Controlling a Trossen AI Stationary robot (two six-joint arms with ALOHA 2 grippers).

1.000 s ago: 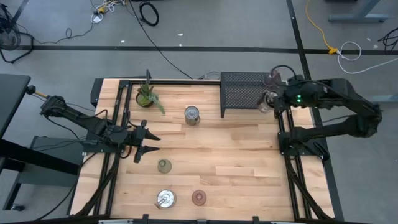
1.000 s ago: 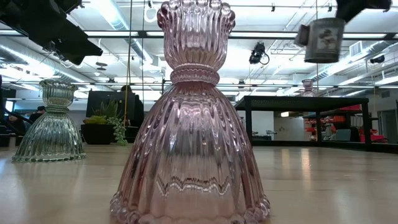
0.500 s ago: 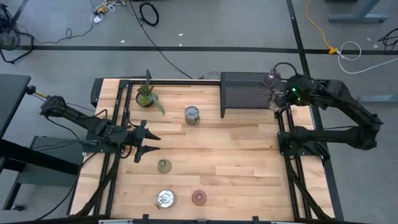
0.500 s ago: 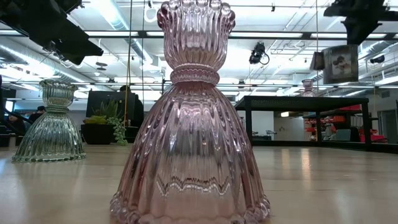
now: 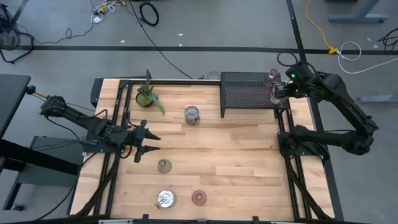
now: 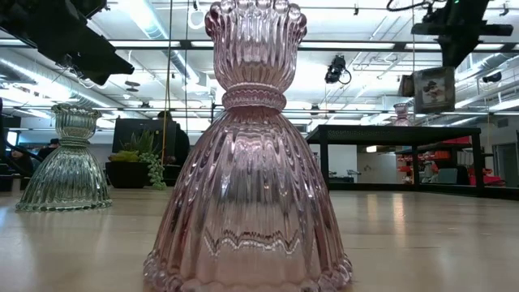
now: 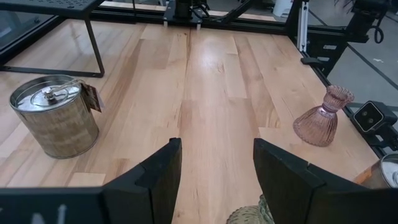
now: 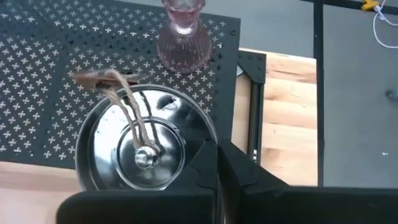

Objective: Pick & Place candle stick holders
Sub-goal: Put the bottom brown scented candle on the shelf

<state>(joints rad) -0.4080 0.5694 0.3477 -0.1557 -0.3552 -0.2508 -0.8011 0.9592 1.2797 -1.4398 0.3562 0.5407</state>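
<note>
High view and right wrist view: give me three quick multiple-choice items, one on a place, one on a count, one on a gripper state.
1. The pink glass holder in the right wrist view stands:
A. beside the plant
B. on the black mesh shelf
C. in the left gripper

2. Holders standing on the wooden tabletop in the high view:
A. two
B. seven
C. four

3. The right gripper is:
A. shut on a silver tin holder
B. open and empty
C. shut on the plant

Answers:
1 B: perforated black metal lies under its base.
2 C: the middle tin, green holder, front tin and front pink holder.
3 A: the low view shows that tin hanging in the air under the gripper.
The left gripper waits open over the table's left side.
</note>
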